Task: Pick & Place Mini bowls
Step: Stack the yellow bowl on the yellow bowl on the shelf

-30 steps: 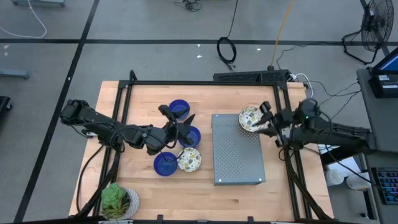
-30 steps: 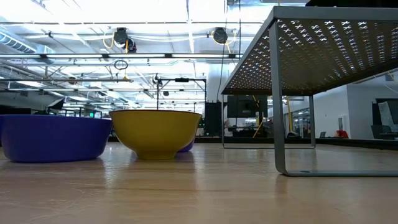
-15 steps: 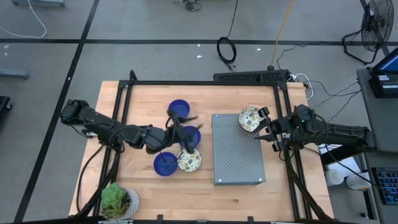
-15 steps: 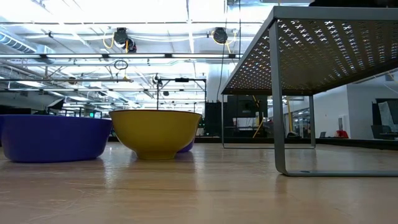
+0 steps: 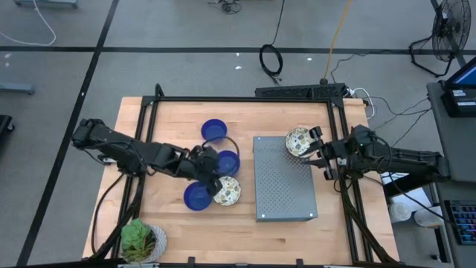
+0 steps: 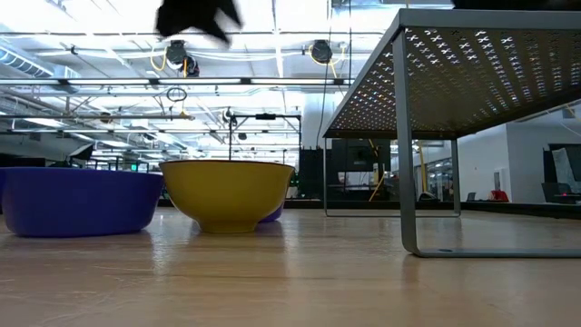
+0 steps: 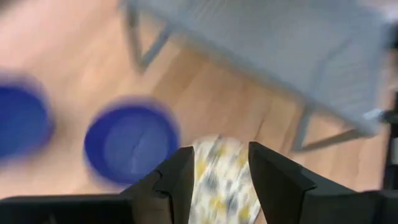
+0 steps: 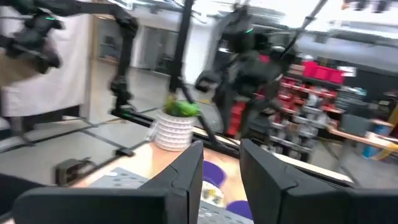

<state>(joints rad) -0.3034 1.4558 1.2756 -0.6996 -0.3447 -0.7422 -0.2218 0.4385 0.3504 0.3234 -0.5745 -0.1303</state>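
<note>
1. Wooden counter (image 5: 171, 119) inside a black frame, seen from above; open workshop with ceiling lights behind it in the low view.
2. Grey rack (image 5: 284, 186) standing on the right half of the counter.
3. Three blue bowls on the left half: far one (image 5: 214, 131), middle one (image 5: 227, 162), near one (image 5: 197, 196).
4. Floral bowl (image 5: 226, 190) just beside the near blue one, looking to touch it; in the low view its outside yellow (image 6: 227, 191), with a blue bowl (image 6: 77, 200) next to it.
5. Second floral bowl (image 5: 299, 141) on top of the rack, at its far right corner.
6. Left gripper (image 5: 210, 173) hanging above the cluster, between the middle blue bowl and the floral bowl; jaws partly apart (image 7: 219, 149), holding nothing, floral bowl showing blurred in the gap below.
7. Right gripper (image 5: 315, 147) just beside the bowl on the rack, at its right rim; cannot tell whether touching; jaws partly apart (image 8: 221, 144) and empty.
8. Potted plant (image 5: 141, 242) at the near left corner, well apart from the bowls.
</note>
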